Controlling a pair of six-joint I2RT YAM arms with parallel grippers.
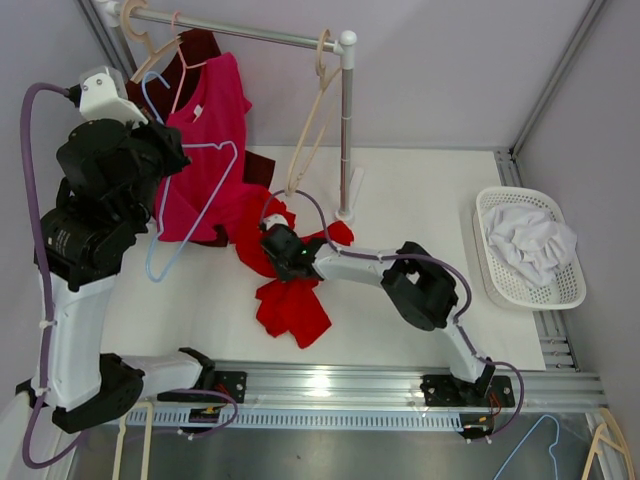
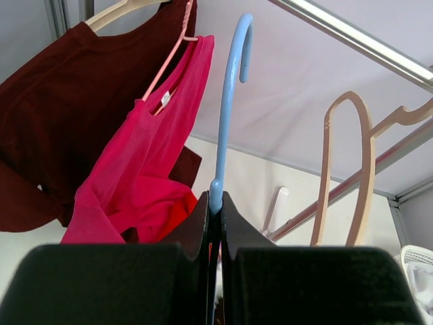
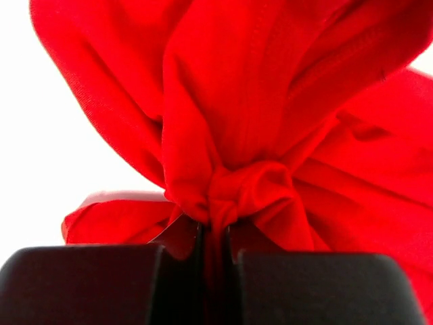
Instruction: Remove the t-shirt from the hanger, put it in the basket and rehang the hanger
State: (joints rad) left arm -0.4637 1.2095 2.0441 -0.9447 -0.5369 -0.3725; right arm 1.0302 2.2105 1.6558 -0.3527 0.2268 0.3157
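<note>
My left gripper (image 2: 215, 200) is shut on the neck of a light blue hanger (image 2: 227, 101), held up in the air in front of the rail's left end. In the top view the left gripper (image 1: 165, 150) is at upper left, and the blue hanger (image 1: 195, 215) looks bare. My right gripper (image 3: 215, 227) is shut on a bunched fold of the red t-shirt (image 3: 257, 101). In the top view the right gripper (image 1: 283, 246) is low over the table's middle, with the red t-shirt (image 1: 292, 305) spread under and around it.
A pink t-shirt (image 1: 210, 130) on a pink hanger and a dark maroon shirt (image 1: 198, 48) hang on the rail (image 1: 250, 30). A bare beige hanger (image 1: 315, 110) hangs near the rail's post (image 1: 346, 140). A white basket (image 1: 500, 275) with white cloth stands at the right.
</note>
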